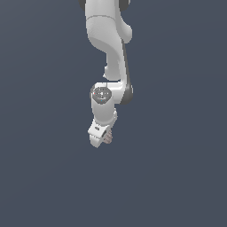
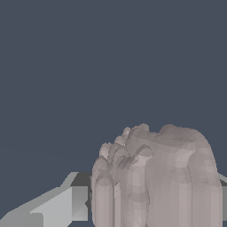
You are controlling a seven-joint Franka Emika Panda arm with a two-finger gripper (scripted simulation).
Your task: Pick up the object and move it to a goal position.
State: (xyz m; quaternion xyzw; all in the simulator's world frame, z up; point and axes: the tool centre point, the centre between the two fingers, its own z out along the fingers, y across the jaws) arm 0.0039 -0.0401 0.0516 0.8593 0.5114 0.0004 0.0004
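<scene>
Object (image 2: 155,177) first: lumpy pinkish-grey-brown blob, ridged all over, and it fills the near part of the wrist view. Its ridges run roughly along the fingers' direction, so the long axis looks lined up with the gripper's reach, though I can't be sure from this angle. In the exterior view the object (image 1: 107,138) is just a small pinkish bit poking out at the tip of the arm, partly hidden by the white hand.

Gripper (image 1: 103,138) is pinching the object between its fingers. One grey finger (image 2: 57,206) shows pressed against the blob's side in the wrist view, and a sliver of the other peeks out on the far side.

No brands, labels or writing anywhere that I can read.

The white Panda arm (image 1: 108,40) comes down from the top edge of the exterior view, wrist tilted toward the exterior view's left. Around it is only flat dark blue-grey background (image 1: 186,133), with nothing near the gripper or blocking it.
</scene>
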